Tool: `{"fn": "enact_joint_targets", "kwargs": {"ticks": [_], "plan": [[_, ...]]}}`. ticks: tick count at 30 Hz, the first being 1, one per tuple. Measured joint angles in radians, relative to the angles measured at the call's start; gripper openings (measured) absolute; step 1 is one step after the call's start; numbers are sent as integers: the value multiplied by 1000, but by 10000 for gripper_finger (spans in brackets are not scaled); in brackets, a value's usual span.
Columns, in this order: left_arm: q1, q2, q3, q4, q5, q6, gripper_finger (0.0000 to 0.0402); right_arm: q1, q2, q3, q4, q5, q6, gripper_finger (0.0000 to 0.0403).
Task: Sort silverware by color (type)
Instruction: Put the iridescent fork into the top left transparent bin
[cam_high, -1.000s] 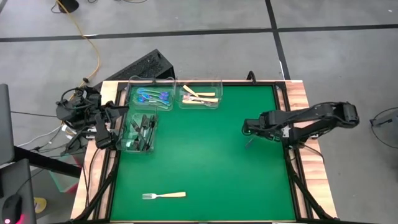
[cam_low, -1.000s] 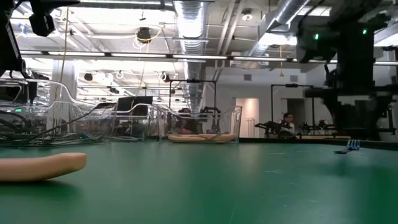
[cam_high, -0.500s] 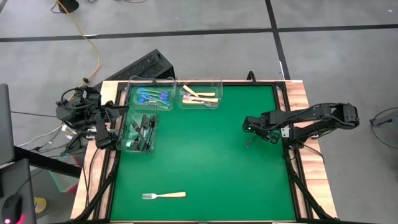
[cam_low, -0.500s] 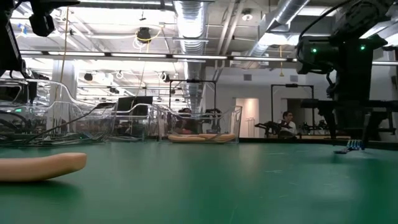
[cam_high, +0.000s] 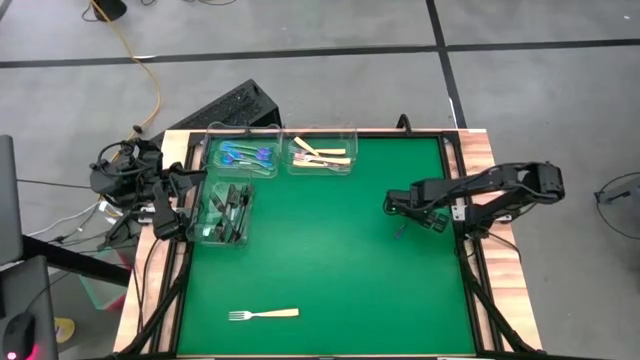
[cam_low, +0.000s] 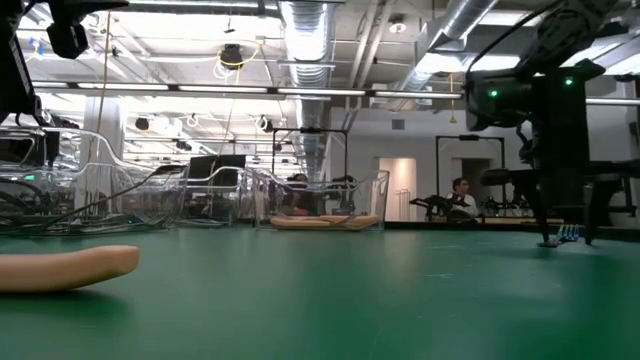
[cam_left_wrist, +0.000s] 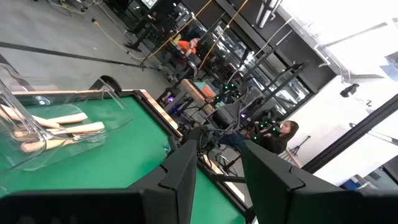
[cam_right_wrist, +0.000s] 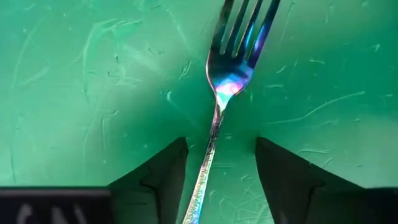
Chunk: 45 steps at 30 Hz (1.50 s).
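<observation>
A blue-iridescent fork (cam_right_wrist: 231, 74) lies flat on the green mat (cam_high: 330, 260) near the table's right side. My right gripper (cam_right_wrist: 221, 152) points down over it, open. Its fingers stand on either side of the fork's handle (cam_right_wrist: 208, 158) without touching it. In the low view the fork's tines (cam_low: 567, 234) show between the lowered fingers. From above, the right gripper (cam_high: 400, 212) covers most of the fork. A tan-handled fork (cam_high: 263, 314) lies flat near the front left. My left gripper (cam_left_wrist: 221, 168) waits open at the table's left edge, pointing level.
Three clear bins stand at the far left: one with blue forks (cam_high: 245, 155), one with tan forks (cam_high: 322, 155), and one with dark forks (cam_high: 228, 212). The wooden table frame (cam_high: 478, 180) runs close behind my right gripper. People and equipment show in the room beyond.
My right gripper has come down toward the blue fork, and its fingers now reach close to the mat on either side of the handle. The fork has not moved.
</observation>
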Motion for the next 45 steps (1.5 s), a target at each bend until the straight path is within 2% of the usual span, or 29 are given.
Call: {"fn": "enact_joint_targets", "kwargs": {"ticks": [9, 13, 29, 37, 45], "plan": [[0, 0, 0, 0, 0, -1, 112, -7, 29, 38, -22, -12, -12, 127], [0, 0, 0, 0, 0, -1, 112, -3, 29, 38, -22, -14, -24, 101], [0, 0, 0, -13, 0, -2, 112, -3, 26, 38, 0, -22, -43, 56], [0, 0, 0, -15, -1, -2, 112, -3, 30, 86, 11, -17, -120, 8], [0, 0, 0, -18, -1, -1, 112, -2, 31, 94, 90, -5, -124, 8]]}}
